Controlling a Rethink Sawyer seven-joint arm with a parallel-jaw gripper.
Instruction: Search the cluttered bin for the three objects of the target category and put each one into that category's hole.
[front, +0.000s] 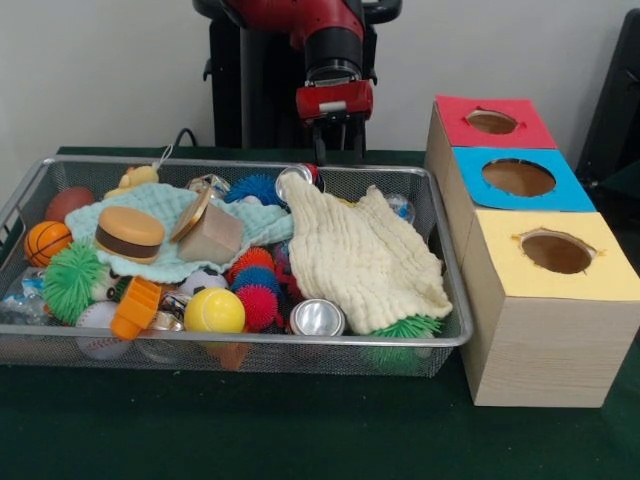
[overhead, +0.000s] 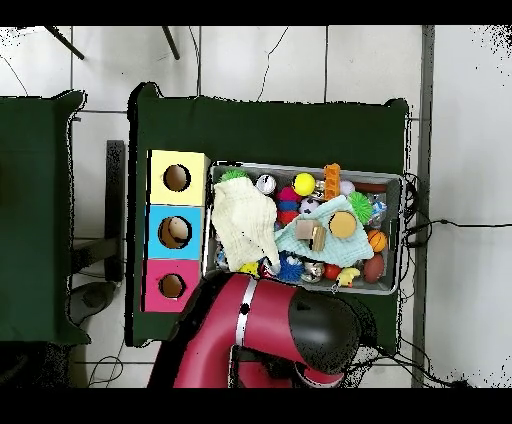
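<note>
You had the claw (front: 333, 150) hanging above the far rim of the wire bin (front: 452, 300), close to the upended silver can (front: 297, 181) that leaned there; its fingers were apart, and nothing could be seen in its hold. The target category was not given, so your candidates lay all through the bin: spiky balls such as the green one (front: 72, 281) at the near left and the red one (front: 258, 304) in the middle, a yellow ball (front: 214, 311) near the front rim, a second can (front: 317, 318) beside it, and a toy burger (front: 129, 232) on the pale green cloth (front: 165, 245). A cream cloth (front: 365, 262) covered the bin's right half and probably hid more. Everything therefore lay nearer than and below the claw, so the coming reach ran down and toward the front. The box of three holes (front: 540, 260), red, blue and yellow, stood just right of the bin on the green worktop (front: 200, 430).
</note>
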